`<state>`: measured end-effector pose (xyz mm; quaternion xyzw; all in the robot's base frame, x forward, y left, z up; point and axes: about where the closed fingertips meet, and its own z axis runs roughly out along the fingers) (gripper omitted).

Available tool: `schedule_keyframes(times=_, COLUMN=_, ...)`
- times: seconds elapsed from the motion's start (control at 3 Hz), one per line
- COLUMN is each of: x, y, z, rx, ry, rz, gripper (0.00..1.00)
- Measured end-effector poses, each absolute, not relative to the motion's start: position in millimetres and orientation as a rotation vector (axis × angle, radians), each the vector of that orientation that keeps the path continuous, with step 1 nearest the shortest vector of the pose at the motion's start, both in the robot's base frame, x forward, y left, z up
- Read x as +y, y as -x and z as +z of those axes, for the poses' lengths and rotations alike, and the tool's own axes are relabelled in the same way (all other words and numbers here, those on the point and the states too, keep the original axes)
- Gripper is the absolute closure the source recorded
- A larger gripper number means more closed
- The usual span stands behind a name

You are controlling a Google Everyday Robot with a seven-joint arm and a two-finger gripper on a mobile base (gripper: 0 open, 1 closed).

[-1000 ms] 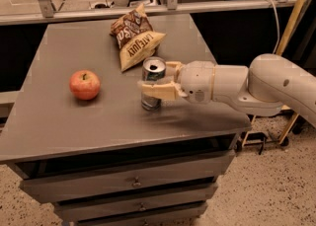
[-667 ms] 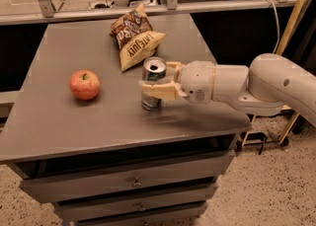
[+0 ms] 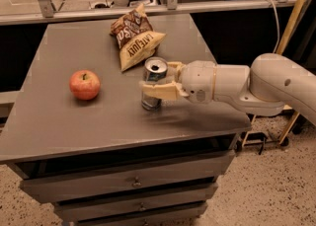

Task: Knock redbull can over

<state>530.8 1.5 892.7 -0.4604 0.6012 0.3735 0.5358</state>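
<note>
The redbull can (image 3: 154,83), a slim blue-and-silver metal drink can with a silver top, stands upright on the grey flat table top (image 3: 74,121). It is right of the middle of the surface, closer to the right edge than to the left one. Against the earlier frames it is at the same place and it is not tilted; it is not knocked over yet.

Below the near edge of the table there are grey drawers (image 3: 133,183) with small handles.

The cream-coloured two-finger gripper (image 3: 157,77) comes in from the right edge on a thick white arm (image 3: 247,84) which lies low over the right part of the table. Its jaws are narrow and hold the can between them: the near finger crosses the front side of the can about at half height, and the far finger is behind the can near its top. The arm also shows no change from the earlier frames, but the gripper has closed a little.

The round red apple (image 3: 84,84) lies well apart from the can, toward the left edge, as before.

Farther back, near the far edge, the brown-and-yellow chip bag lies just beyond the can, and it has not moved.
</note>
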Motion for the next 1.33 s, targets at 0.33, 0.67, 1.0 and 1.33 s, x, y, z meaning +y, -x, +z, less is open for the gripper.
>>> schedule_keyframes(times=0.33, x=1.5, y=-530.8, z=892.9, rx=1.432, ry=1.097, rz=0.889, gripper=1.00)
schedule_keyframes(times=0.67, x=1.5, y=-530.8, z=892.9, rx=1.432, ry=1.097, rz=0.889, gripper=1.00)
schedule_keyframes(times=1.0, x=1.5, y=-530.8, z=892.9, rx=1.432, ry=1.097, rz=0.889, gripper=1.00)
schedule_keyframes(times=1.33, x=1.5, y=-530.8, z=892.9, rx=1.432, ry=1.097, rz=0.889, gripper=1.00)
